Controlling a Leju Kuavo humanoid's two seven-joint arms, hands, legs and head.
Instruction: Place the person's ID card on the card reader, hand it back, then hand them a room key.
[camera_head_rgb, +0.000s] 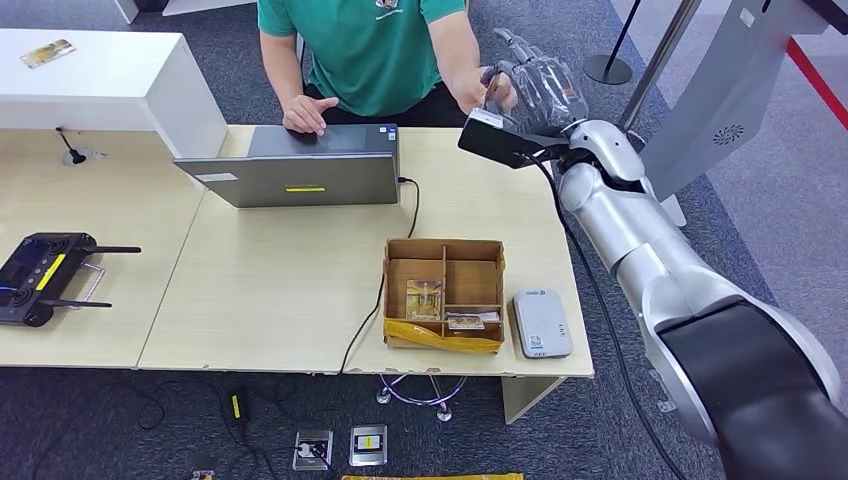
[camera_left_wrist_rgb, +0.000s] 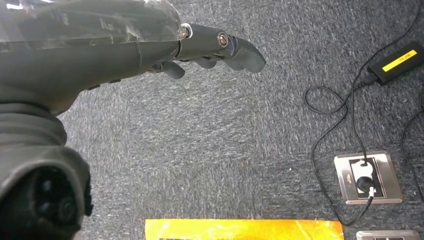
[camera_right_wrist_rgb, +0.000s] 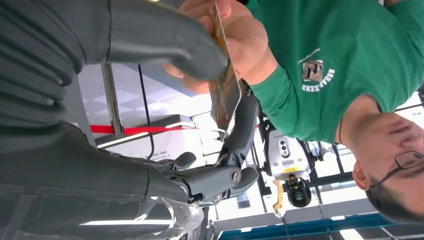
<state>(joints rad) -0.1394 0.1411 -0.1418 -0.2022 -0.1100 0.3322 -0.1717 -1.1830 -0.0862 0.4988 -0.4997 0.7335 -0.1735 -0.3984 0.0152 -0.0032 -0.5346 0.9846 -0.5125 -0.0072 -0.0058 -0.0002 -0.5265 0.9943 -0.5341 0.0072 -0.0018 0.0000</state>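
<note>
My right hand (camera_head_rgb: 540, 90) is raised past the table's far edge, in front of a person in a green shirt (camera_head_rgb: 375, 50). In the right wrist view a thin card (camera_right_wrist_rgb: 226, 85) stands edge-on, pinched between my thumb (camera_right_wrist_rgb: 165, 40) and a dark finger (camera_right_wrist_rgb: 243, 127). The person's hand (camera_right_wrist_rgb: 240, 40) grips the same card at its other end. The white card reader (camera_head_rgb: 541, 322) lies at the table's near right edge with nothing on it. My left hand (camera_left_wrist_rgb: 150, 45) hangs over the carpet and holds nothing.
A cardboard box (camera_head_rgb: 445, 248) with dividers stands left of the reader and holds yellowish cards (camera_head_rgb: 424, 298). A grey laptop (camera_head_rgb: 300, 170) is at the far edge under the person's other hand. A black controller (camera_head_rgb: 40, 275) lies far left. Cables run over the table and floor.
</note>
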